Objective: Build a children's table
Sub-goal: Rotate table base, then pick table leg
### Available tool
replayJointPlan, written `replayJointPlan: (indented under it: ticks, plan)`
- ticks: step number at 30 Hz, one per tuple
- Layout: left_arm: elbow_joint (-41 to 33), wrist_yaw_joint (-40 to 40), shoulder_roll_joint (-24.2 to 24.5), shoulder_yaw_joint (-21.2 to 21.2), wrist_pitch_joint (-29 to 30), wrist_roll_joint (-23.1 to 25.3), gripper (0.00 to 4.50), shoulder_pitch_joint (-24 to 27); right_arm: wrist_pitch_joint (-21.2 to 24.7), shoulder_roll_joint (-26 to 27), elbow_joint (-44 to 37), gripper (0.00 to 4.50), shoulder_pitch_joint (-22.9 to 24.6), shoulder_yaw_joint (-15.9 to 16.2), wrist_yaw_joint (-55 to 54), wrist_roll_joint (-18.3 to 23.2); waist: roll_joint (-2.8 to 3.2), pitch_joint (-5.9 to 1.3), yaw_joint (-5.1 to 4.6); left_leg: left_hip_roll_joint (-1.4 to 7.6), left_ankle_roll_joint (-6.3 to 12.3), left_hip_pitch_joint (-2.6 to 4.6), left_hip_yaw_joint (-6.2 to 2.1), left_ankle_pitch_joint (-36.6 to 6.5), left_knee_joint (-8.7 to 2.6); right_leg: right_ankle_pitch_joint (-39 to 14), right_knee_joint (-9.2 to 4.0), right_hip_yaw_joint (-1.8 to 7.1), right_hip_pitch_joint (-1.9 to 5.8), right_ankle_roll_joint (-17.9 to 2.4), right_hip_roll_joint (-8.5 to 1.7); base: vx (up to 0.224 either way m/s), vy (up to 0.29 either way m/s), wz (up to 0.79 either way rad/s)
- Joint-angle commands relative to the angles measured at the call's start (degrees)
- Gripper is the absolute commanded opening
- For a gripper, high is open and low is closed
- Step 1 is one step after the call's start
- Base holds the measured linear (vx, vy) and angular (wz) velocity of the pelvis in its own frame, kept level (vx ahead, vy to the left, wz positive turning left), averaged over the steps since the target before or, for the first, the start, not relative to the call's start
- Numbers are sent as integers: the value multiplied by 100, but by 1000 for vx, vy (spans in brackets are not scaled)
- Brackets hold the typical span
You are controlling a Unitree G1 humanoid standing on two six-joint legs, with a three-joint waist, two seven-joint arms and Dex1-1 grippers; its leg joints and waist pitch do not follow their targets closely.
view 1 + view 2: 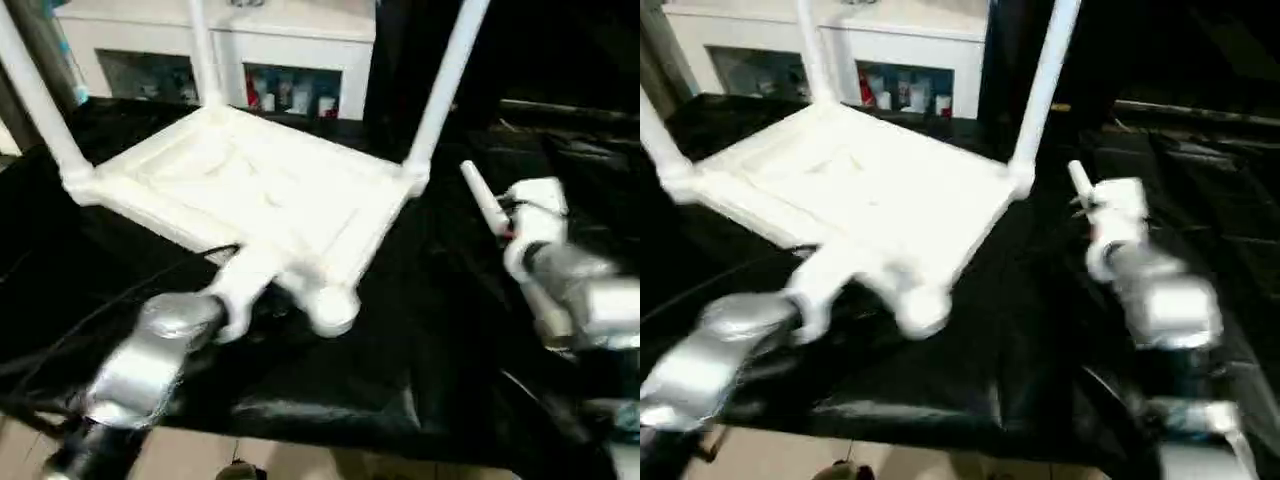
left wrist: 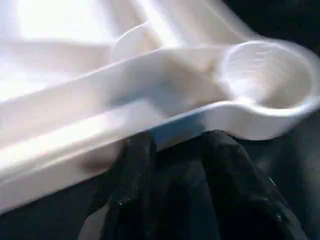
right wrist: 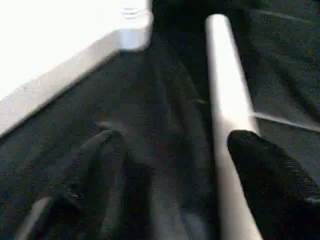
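From the head views, the tabletop (image 1: 250,190) lies upside down on the black-draped table (image 1: 330,390), with three legs (image 1: 445,85) standing in its far and side sockets, while the near corner socket (image 1: 333,308) gapes empty. The left gripper (image 1: 240,290) sits at the tabletop's near edge, just beside that socket, and the right gripper (image 1: 490,205) is well off to the right above the cloth. Behind stands a white cabinet (image 1: 220,40) with small bottles in its niches. In the left wrist view the left gripper's fingers (image 2: 135,165) stand a little apart just under the tabletop's rim; I cannot tell whether they pinch it. The open socket (image 2: 267,75) is close by. In the right wrist view the right gripper's fingers (image 3: 265,160) are spread wide, one touching the loose fourth leg (image 3: 225,100), which runs along the cloth; nothing is clamped. The step, I judge, is seating this last leg: close squarely round the tube, bring it upright, and enter it straight. The near-right standing leg and the cloth's folds could snag the swing.
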Motion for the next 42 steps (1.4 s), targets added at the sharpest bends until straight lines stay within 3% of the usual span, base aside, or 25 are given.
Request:
replayJointPlan:
  ticks: [1, 2, 4, 10, 13, 15, 18, 26, 28, 36, 41, 42]
  plan:
    - [27, -37, -150, -171, -109, -98, 178, -169, 271, -198, 76, 407, -174, -169, 108, 50, -13, -427, -36, 14, -333, 165, -34, -1841, -413, -1777, -420, 83, 196, -700, -31, 0, 0, 0]
    - [63, -37, -363, -271, -154, -191, 178, -265, 588, -450, 209, 415, -346, -202, 279, 95, -27, -423, -73, 15, -291, 180, -18, -1801, -396, -1676, -417, 83, 186, -791, -9, 0, 0, 0]
    - [31, -169, -433, -348, -217, -300, 178, -279, 765, -677, 470, 437, -525, -92, 408, 59, -39, -433, -72, 8, -244, 157, -7, -1621, -371, -1442, -395, 79, 212, -892, -15, 0, 0, 0]
    - [-28, -393, -452, -471, -339, -392, 178, -288, 884, -993, 1579, 445, -1044, 251, 874, -30, 17, -432, -189, -8, -87, 103, -16, -1533, -338, -1382, -395, 39, 264, -1105, -24, 0, 0, 0]
    - [-91, -511, -317, -421, -331, -443, 178, -334, 973, -1083, 2076, 445, -1262, 472, 1295, -29, -29, -416, -238, 2, 35, 105, -1, -1517, -321, -1345, -394, 37, 260, -1254, -21, 0, 0, 0]
    - [-151, -571, -231, -393, -285, -506, 178, -370, 960, -1100, 2435, 445, -1402, 564, 1560, -17, 0, -399, -226, 16, 67, 126, 0, -1511, -319, -1403, -390, 38, 245, -1324, -23, 0, 0, 0]
    - [-316, -728, -97, -360, -186, -647, 178, -359, 825, -1022, 3188, 445, -1647, 637, 1943, -16, -8, -347, -233, 31, 21, 149, 6, -1749, -339, -1740, -422, 33, 209, -1335, -23, 0, 0, 0]
    - [-607, -981, 71, -385, -57, -862, 178, -345, 465, -994, 4202, 445, -1928, 1121, 2157, -435, -16, -330, -241, 44, -97, 161, -2, -1912, -352, -1947, -428, 36, 186, -1278, -28, 0, 0, 0]
    - [-645, -985, 69, -362, -24, -919, 178, -390, 365, -988, 4439, 412, -2018, 1161, 2191, -506, -53, -325, -258, 39, -83, 142, 4, -1899, -349, -1940, -417, 32, 192, -1307, -25, 0, 0, 0]
    - [-746, -1035, 162, -304, 32, -989, 178, -428, 123, -953, 4986, 347, -2258, 1243, 2318, -608, -77, -315, -278, 45, -50, 131, 5, -1907, -343, -2062, -416, 31, 183, -1264, -33, 0, 0, 0]
    - [-798, -1009, 240, -281, 74, -1058, 178, -444, -28, -930, 5292, 315, -2362, 1252, 2351, -691, -56, -293, -266, 54, -68, 138, 10, -1927, -355, -1994, -411, 38, 166, -1291, -19, 0, 0, 0]
    - [-818, -1006, 239, -267, 99, -1080, 178, -456, -56, -928, 5329, 289, -2364, 1271, 2365, -704, -27, -296, -257, 51, -84, 133, 3, -1890, -360, -1932, -396, 36, 181, -1310, -21, 0, 0, 0]
